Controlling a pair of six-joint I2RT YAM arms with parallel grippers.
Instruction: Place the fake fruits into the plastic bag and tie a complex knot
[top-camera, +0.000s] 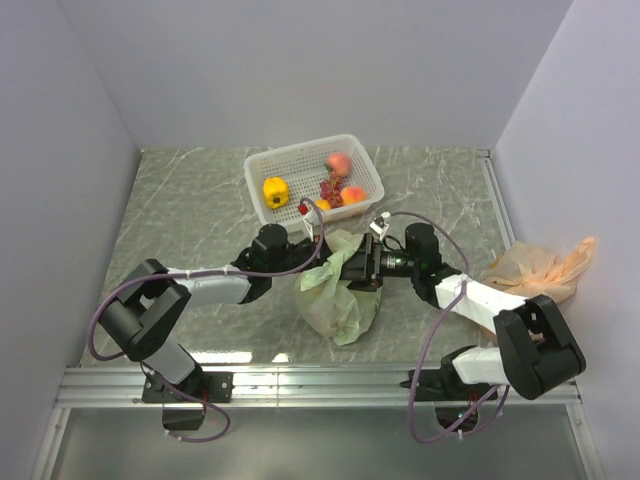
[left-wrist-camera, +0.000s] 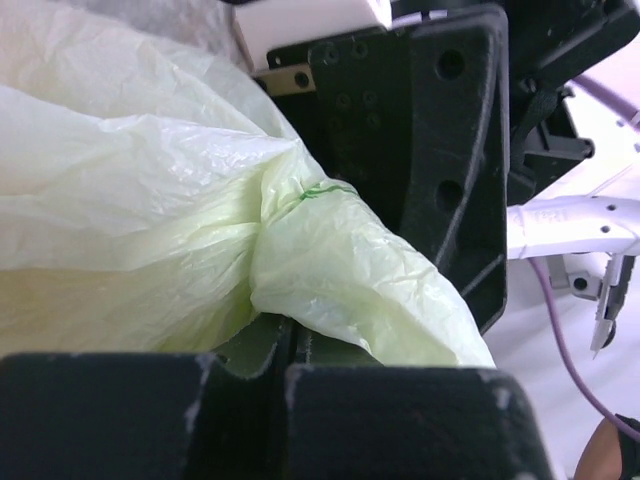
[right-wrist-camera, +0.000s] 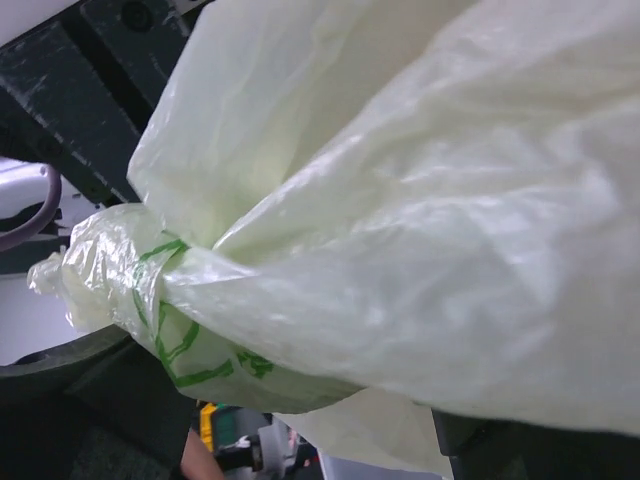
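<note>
Knot-tying seems to be under way; the left gripper's (left-wrist-camera: 290, 352) jaws are pinching the plastic bag's (top-camera: 340, 305) twisted handle (right-wrist-camera: 165, 290); the right gripper's (top-camera: 358, 268) jaws are standing spread around it; next, probably regripping a loose end.

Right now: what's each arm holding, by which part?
Left gripper: jaws shut on the plastic bag, pinching a twisted handle strip. Right gripper: at the bag's bunched neck; jaws open, not gripping it.
</note>
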